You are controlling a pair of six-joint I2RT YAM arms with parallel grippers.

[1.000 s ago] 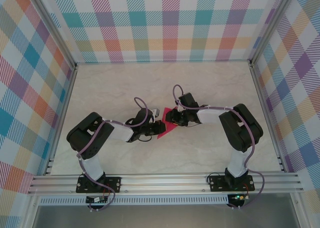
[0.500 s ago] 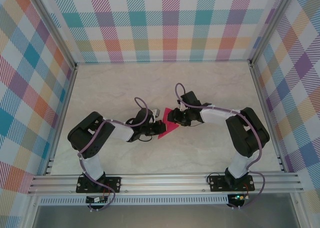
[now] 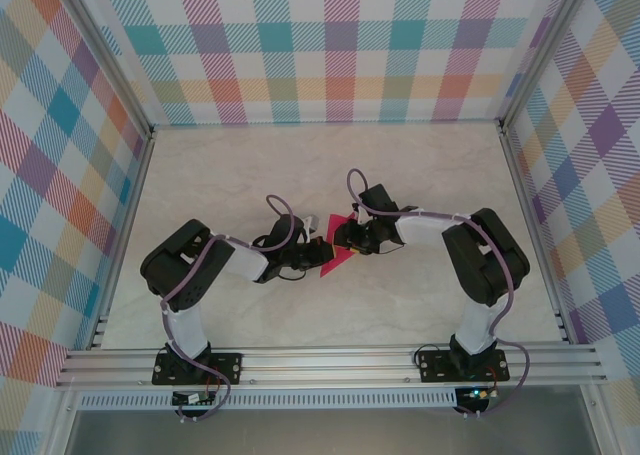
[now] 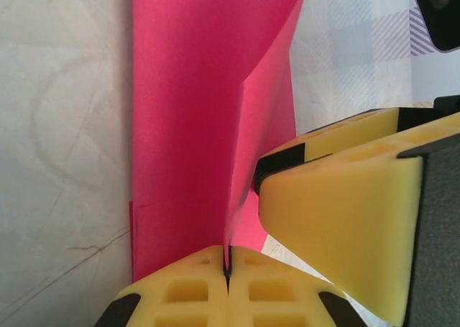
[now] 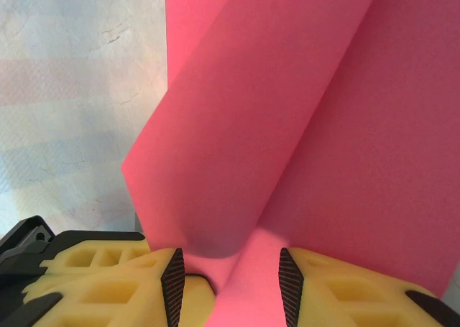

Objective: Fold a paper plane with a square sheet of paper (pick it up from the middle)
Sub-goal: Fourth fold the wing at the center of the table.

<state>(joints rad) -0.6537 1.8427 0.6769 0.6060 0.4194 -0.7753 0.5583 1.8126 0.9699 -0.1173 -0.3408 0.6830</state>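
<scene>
Your square sheet of paper (image 4: 194, 111) is partway folded and sits at the middle of the table (image 4: 65, 126), between the two arms, one layer lying flat on the surface and a second flap standing up from it along a long crease. That raised flap is up because the left gripper (image 4: 226, 273) has its jaws pressed fully together on the paper's near edge, right where the flap meets the flat layer; by the look of it, this pinch anchors the sheet so it cannot slide while the other side is worked. Facing it from the far side, the right gripper (image 5: 230, 277) has its jaws about half apart with a soft, rolled bend of the sheet running between them. The paper seems to touch neither pad, so they are not pressing it but only framing it. One of the right gripper's yellow fingers (image 4: 338, 212) comes in just beside the left gripper's pinch, so the two grippers crowd the same corner. Judged from this, the fold is rounded and not yet a sharp crease.
</scene>
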